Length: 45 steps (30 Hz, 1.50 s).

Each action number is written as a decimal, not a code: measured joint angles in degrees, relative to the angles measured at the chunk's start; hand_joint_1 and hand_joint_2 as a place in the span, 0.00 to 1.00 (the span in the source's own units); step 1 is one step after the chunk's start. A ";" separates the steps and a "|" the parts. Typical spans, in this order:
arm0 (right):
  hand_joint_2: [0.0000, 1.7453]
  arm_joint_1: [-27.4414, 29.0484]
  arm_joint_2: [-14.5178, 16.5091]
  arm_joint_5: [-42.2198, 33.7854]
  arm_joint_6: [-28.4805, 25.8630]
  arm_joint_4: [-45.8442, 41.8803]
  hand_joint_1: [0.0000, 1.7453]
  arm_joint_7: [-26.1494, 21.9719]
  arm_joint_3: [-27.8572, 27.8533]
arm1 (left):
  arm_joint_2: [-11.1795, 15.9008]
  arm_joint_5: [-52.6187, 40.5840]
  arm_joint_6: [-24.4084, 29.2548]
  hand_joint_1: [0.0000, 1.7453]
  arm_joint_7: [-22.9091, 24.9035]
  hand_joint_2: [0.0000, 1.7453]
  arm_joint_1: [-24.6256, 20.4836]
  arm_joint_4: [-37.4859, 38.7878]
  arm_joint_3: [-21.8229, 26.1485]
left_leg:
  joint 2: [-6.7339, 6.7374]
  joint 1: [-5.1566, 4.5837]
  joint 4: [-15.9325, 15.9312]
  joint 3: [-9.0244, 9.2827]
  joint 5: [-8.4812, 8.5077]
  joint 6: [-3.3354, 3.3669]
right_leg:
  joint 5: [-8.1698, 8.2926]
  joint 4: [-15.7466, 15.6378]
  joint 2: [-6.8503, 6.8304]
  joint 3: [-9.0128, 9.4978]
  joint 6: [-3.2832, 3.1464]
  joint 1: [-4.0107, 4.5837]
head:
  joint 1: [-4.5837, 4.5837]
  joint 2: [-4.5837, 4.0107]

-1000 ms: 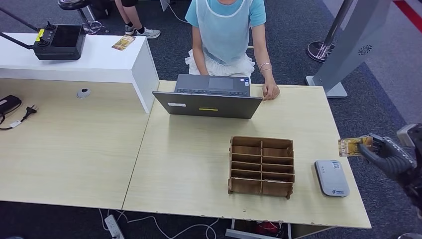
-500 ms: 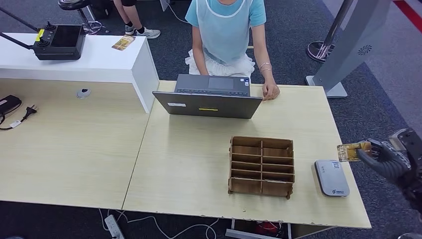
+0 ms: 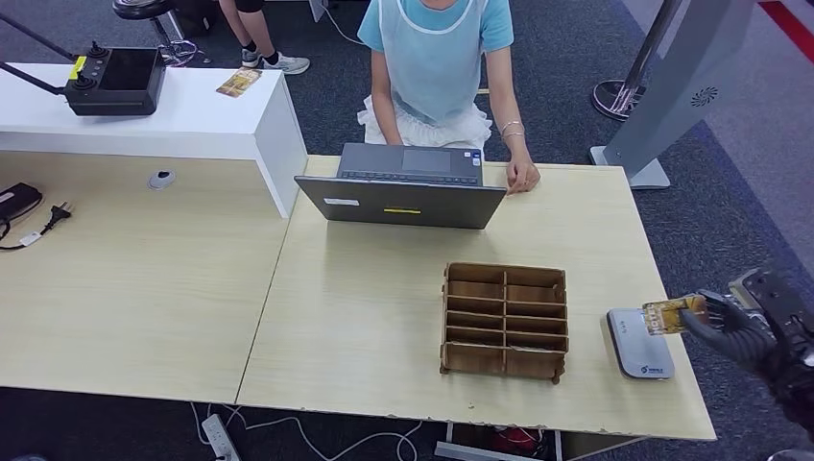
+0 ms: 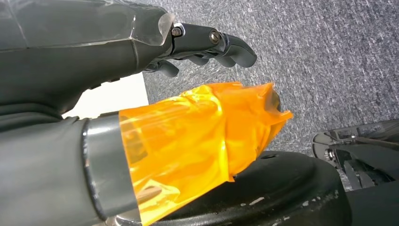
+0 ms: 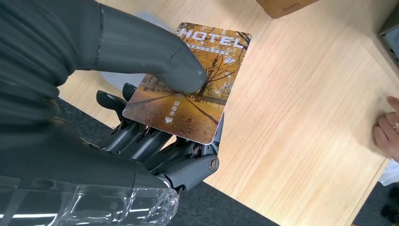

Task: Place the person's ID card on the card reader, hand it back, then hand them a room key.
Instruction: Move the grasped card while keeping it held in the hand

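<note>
1. Our right hand (image 3: 744,322) had the card (image 3: 670,314) pinched flat between the thumb on top and the fingers (image 5: 141,136) underneath. The printed face said HOTEL (so it looked like a hotel card, though we were using it for the reader step).

2. The key relation: the card reader (image 3: 639,343) sat on the table (image 3: 365,317) near its right edge, and the card stuck out from our fingertips toward the table, hanging just over the reader's far right corner. The reader lay inward of and a bit nearer to us than the card's free end, with its long side running away from us; the card's long side ran across that.

3. The right hand was obviously the nearer one. The left hand (image 4: 141,56) hung down by the floor holding nothing, fingers loosely curled, orange tape on its thumb.

4. Versus a second back: the hand and card had mainly come down, with only a small shift sideways, toward the reader's corner. Grip looked the same.

5. Nothing else had budged: the wooden tray (image 3: 505,321), the laptop (image 3: 401,197), and the person's hand (image 3: 523,177) resting on the table.

6. Our guess: lower it and shift a touch further in.
</note>
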 joint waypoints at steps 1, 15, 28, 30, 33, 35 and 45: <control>1.00 0.14 0.05 0.09 -0.02 -0.01 1.00 0.01 0.10 | 0.00 -0.07 0.03 0.00 0.02 0.00 0.00 0.00 0.00 | 0.00 0.00 0.00 0.00 0.00 0.00 | 0.00 0.00 0.00 0.00 0.00 0.00 | 0.00 0.00; 1.00 0.86 1.18 3.44 -0.48 -1.27 1.00 -0.06 2.35 | 0.04 -0.73 0.68 0.00 0.21 0.00 -0.01 0.00 -0.02 | 0.00 0.00 -0.01 -0.01 0.00 0.00 | 0.00 0.00 0.00 0.01 0.00 0.00 | 0.01 0.00; 1.00 -0.35 1.67 5.92 -1.91 -0.76 1.00 0.22 4.91 | 0.10 -0.74 0.65 0.00 0.22 0.00 -0.01 0.00 -0.02 | 0.00 0.00 -0.01 -0.01 0.00 0.00 | 0.00 0.00 -0.01 0.01 0.00 0.00 | 0.00 0.00; 1.00 -0.39 1.67 6.27 -2.34 -0.51 1.00 0.26 4.98 | 0.10 -0.74 0.63 0.00 0.27 0.00 -0.01 0.00 -0.02 | 0.00 0.00 -0.01 -0.01 0.00 0.00 | 0.00 0.00 -0.01 0.01 0.00 0.00 | 0.00 0.00; 1.00 -0.42 1.68 6.51 -2.61 -0.18 1.00 0.27 5.02 | 0.10 -0.75 0.63 0.00 0.38 0.00 -0.02 0.00 -0.02 | 0.00 0.00 -0.01 -0.01 0.00 0.00 | 0.00 0.00 -0.01 0.01 0.00 0.00 | 0.00 0.00; 1.00 -0.43 1.73 6.88 -3.03 0.03 1.00 0.30 5.04 | 0.10 -0.84 0.63 0.00 0.44 0.00 -0.01 0.00 -0.03 | 0.00 0.00 -0.01 -0.01 0.00 0.00 | 0.00 0.00 -0.01 0.01 0.00 0.00 | 0.00 0.00; 1.00 -0.32 1.96 11.34 -5.40 1.87 1.00 0.91 5.04 | 0.12 -1.92 0.94 0.00 1.17 0.00 0.00 0.00 -1.52 | 0.00 0.00 0.00 0.00 0.00 0.00 | 0.00 0.00 0.00 0.00 0.00 0.00 | 0.01 0.00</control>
